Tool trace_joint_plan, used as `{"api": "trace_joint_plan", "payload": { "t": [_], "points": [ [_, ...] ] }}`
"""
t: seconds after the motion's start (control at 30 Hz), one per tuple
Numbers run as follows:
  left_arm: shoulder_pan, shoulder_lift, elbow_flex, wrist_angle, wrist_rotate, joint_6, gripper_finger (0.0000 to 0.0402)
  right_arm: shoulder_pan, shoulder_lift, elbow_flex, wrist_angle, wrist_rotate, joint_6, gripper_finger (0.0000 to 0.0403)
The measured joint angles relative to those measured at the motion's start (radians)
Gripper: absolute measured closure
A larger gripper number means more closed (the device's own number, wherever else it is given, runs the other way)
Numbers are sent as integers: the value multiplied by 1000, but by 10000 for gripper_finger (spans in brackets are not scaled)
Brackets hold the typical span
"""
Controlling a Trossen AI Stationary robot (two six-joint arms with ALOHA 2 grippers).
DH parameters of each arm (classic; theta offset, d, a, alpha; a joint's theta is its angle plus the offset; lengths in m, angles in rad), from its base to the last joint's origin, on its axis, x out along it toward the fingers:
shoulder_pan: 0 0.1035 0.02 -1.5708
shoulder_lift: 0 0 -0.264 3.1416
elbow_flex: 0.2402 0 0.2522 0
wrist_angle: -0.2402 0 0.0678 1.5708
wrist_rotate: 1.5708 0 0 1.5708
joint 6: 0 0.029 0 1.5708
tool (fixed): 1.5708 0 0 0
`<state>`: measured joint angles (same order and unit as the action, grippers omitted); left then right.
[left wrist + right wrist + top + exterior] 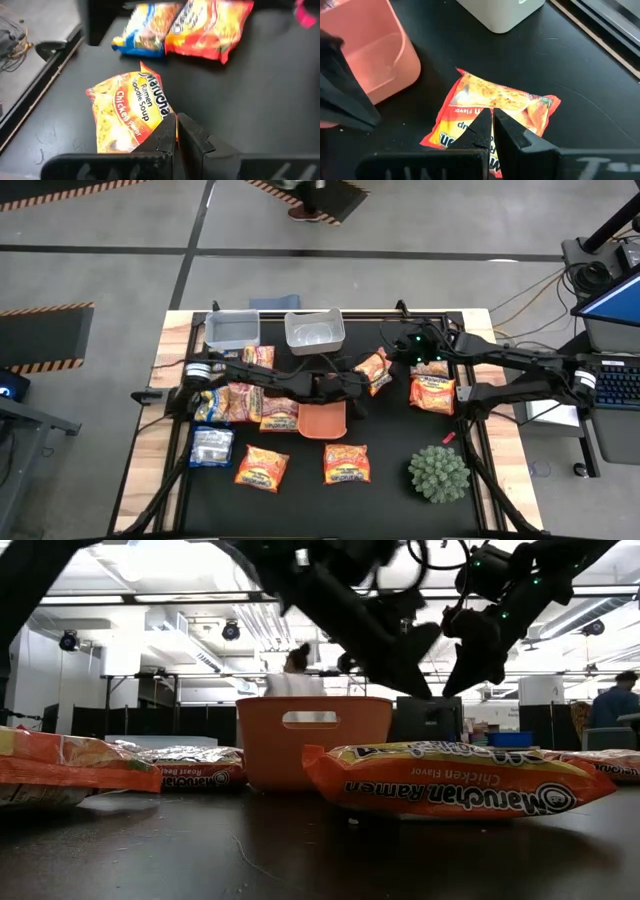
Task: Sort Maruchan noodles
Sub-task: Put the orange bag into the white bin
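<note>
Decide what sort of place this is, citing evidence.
Probably a robotics lab or workshop: hazard-striped floor mats, a laptop and keyboard beside the table, and open ceiling ducting.

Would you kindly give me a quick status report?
Both end effectors shut, empty, above one orange crinkly ramen packet. Left, right. Orange plastic tray beside it.

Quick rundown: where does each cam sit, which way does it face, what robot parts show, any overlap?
High: overhead, straight down; table, both arms.
Low: table height, level across; orange tray, arms overhead.
Left wrist: past the shut left gripper; chicken packet.
Right wrist: past the shut right gripper; the orange-red packet.
Shared: orange tray in high, low and right wrist.
</note>
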<state>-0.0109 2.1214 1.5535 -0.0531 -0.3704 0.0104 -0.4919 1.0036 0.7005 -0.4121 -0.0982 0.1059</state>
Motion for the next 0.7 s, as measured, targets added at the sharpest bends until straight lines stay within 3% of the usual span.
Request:
{"api": "trace_joint_plan", "payload": {
  "t": [0.2, 0.7],
  "points": [
    [14, 107, 131, -121, -2, 25, 402, 0, 45, -9, 35, 7, 5, 394],
    [40, 133, 120, -112, -4, 33, 402, -83, 77, -68, 39, 39, 37, 394]
  ]
}}
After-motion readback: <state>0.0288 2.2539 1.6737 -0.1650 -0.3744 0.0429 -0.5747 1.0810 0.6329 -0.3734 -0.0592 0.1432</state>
